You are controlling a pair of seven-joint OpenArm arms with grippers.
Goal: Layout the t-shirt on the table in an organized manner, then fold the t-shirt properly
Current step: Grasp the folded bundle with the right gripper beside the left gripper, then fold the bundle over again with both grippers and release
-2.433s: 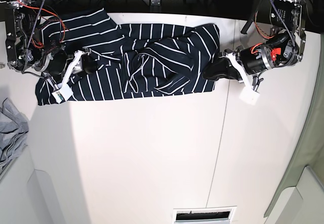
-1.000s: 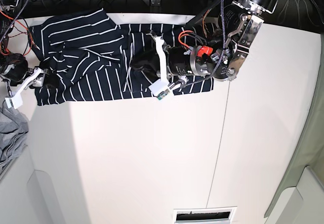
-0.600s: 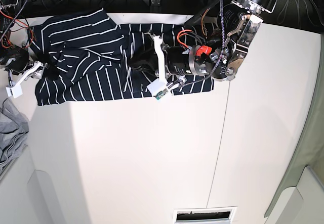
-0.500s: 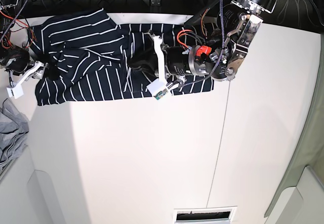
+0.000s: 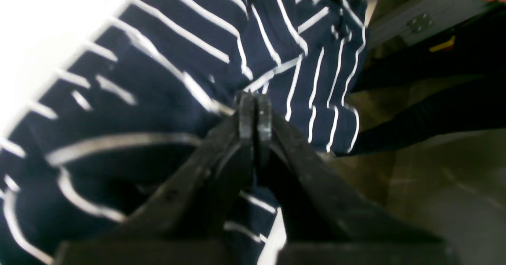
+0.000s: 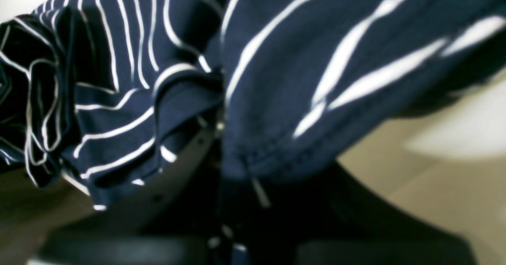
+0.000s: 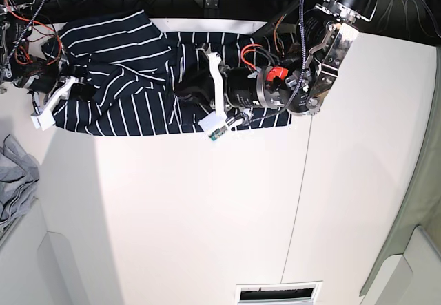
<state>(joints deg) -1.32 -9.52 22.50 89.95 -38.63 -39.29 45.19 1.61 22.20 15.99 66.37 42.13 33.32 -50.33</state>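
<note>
The t-shirt (image 7: 131,78) lies bunched along the far edge of the table (image 7: 207,215), the left hand (image 5: 253,110) closed but empty above mid-shirt and the right hand (image 7: 69,88) gripping its hem, so the left should take hold before both pull apart evenly to flatten it

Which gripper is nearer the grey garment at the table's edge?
Right. The right gripper sits at the t-shirt's end just above the grey garment; the left gripper is mid-shirt, farther away.
</note>
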